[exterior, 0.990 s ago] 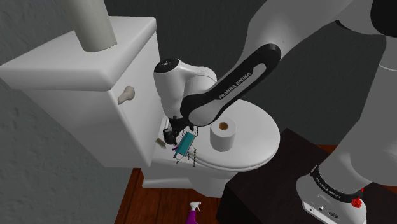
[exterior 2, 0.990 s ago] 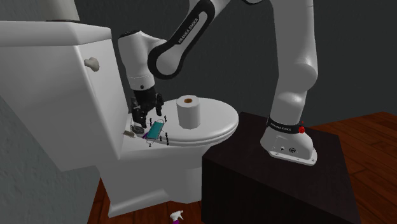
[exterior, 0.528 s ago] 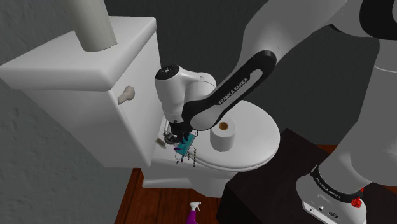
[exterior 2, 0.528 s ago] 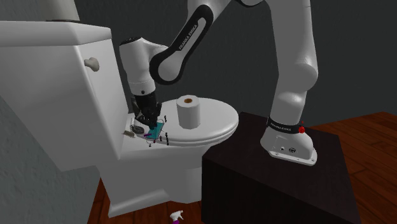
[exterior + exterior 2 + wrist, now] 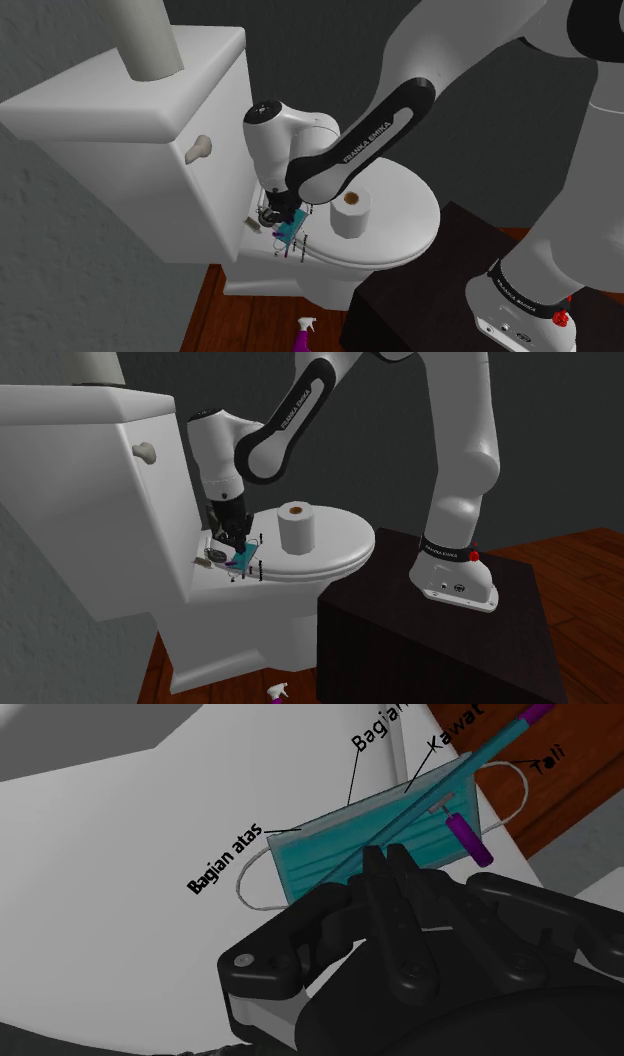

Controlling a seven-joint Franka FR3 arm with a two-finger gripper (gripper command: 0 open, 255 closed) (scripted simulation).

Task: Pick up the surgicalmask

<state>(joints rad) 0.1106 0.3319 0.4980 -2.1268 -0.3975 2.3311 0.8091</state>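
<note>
The surgical mask (image 5: 320,854) is teal with white ear loops and has black label words and thin lines floating around it. It lies at the back edge of the white toilet lid (image 5: 400,215), close to the tank (image 5: 130,110). A small purple cylinder (image 5: 468,839) sits by its far side. My black gripper (image 5: 385,864) points down onto it, with the fingers pressed together over the mask's near edge. In the shoulder view the gripper (image 5: 281,220) stands right on the mask (image 5: 290,235). The second exterior view shows the gripper (image 5: 237,548) on the mask (image 5: 245,559) the same way.
A toilet paper roll (image 5: 351,213) stands upright on the lid just beside the arm. A small grey fitting (image 5: 214,557) sits at the hinge. The flush handle (image 5: 199,148) juts from the tank. A purple spray bottle (image 5: 303,333) lies on the wooden floor. The dark stand (image 5: 430,642) is beside the toilet.
The gripper has come down onto the mask and its fingers have gone from wide open to shut on the mask's edge. The mask still looks flat and slightly tilted.
</note>
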